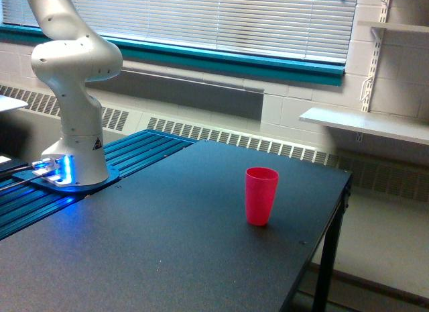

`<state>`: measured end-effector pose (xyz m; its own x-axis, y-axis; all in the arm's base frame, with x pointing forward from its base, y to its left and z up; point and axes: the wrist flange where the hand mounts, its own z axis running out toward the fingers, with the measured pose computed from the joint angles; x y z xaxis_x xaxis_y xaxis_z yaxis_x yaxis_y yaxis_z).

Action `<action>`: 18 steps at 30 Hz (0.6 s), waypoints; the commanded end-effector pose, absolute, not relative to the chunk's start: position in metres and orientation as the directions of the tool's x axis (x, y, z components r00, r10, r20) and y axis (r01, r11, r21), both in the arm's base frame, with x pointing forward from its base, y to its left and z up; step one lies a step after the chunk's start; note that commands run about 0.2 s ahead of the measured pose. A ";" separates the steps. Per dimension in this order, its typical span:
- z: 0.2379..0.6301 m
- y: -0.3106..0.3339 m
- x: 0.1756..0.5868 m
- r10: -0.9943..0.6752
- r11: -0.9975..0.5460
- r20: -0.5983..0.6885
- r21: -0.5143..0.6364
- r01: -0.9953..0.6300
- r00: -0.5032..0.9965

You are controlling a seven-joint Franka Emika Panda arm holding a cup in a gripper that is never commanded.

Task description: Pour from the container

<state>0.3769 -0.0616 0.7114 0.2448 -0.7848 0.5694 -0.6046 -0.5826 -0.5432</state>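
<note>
One pink cup [261,195] stood upright on the dark table [167,245], toward the exterior view's right and not far from the table's far right corner. Nothing else rested on the tabletop beside it. Its mouth faced up, and whether it held anything could not be told from this angle.

One white robot arm [74,77] rose from its round base [70,174] at the exterior view's left, where a blue light glowed low on the base. The arm's upper part ran out of the top of the picture, so its pincer was out of sight, and whether its fingers were apart, together, or clamped on something could not be told. The clear container with the handle was likewise nowhere in the picture.

The base sat on a strip of blue ribbed rails [127,158] along the table's left edge. Behind the table ran one window with closed blinds [221,17] over a teal sill [221,60]. Two wall shelves [365,124] hung at the exterior view's right, one above the other.
</note>
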 end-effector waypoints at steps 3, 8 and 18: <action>0.706 -0.047 0.384 -0.787 -0.570 0.566 -0.519 -0.637 0.243; 0.695 -0.040 0.388 -0.788 -0.565 0.564 -0.504 -0.653 0.246; 0.673 -0.031 0.391 -0.783 -0.571 0.554 -0.461 -0.679 0.282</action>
